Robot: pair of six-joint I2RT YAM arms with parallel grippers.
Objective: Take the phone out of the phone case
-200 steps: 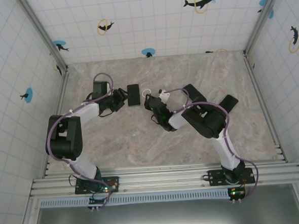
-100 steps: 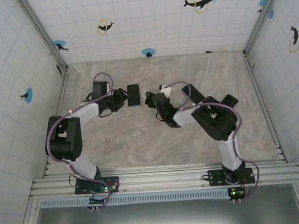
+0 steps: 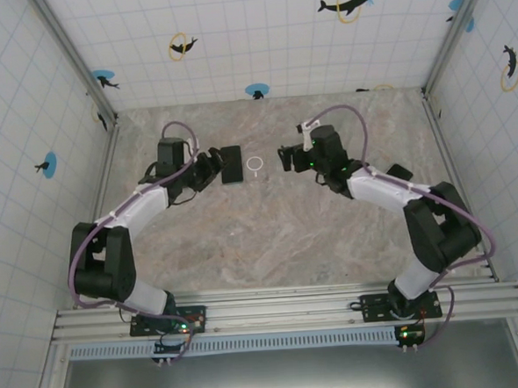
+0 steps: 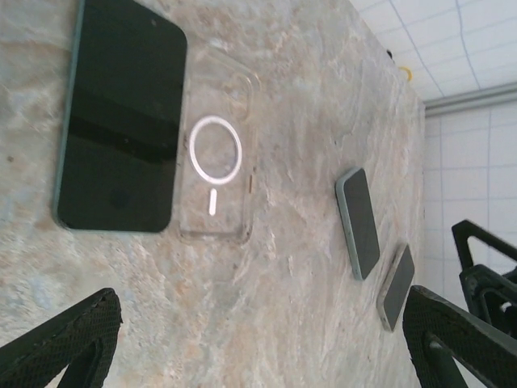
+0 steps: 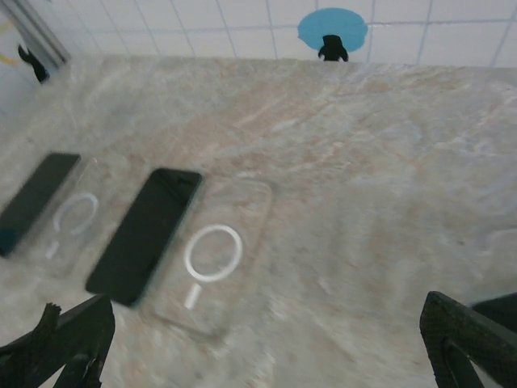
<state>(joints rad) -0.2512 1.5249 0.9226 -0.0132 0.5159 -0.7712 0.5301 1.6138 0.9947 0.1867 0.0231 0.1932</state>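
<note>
The black phone point(image 3: 231, 164) lies flat on the marble table, outside its case. The clear phone case point(image 3: 255, 165), marked by a white ring, lies right beside it, empty. My left gripper point(image 3: 212, 166) sits just left of the phone, open with nothing between its fingers. My right gripper point(image 3: 285, 157) hovers just right of the case, also open and empty. The left wrist view has the phone point(image 4: 121, 121) and case point(image 4: 214, 158) side by side beyond my left gripper point(image 4: 258, 356). From the blurred right wrist view, phone point(image 5: 145, 234) and case point(image 5: 212, 259) lie ahead of my right gripper point(image 5: 266, 347).
Two more phones point(image 4: 358, 222) point(image 4: 397, 287) lie further right; one of them point(image 3: 401, 171) pokes out from under the right arm. Another dark slab point(image 5: 36, 202) with a ring shows at the left edge; I cannot tell what it is. Tiled walls enclose the table.
My right gripper has let go of the case, opened wide and pulled back to the right as its arm stretched out. My left gripper has opened wider, staying beside the phone.
</note>
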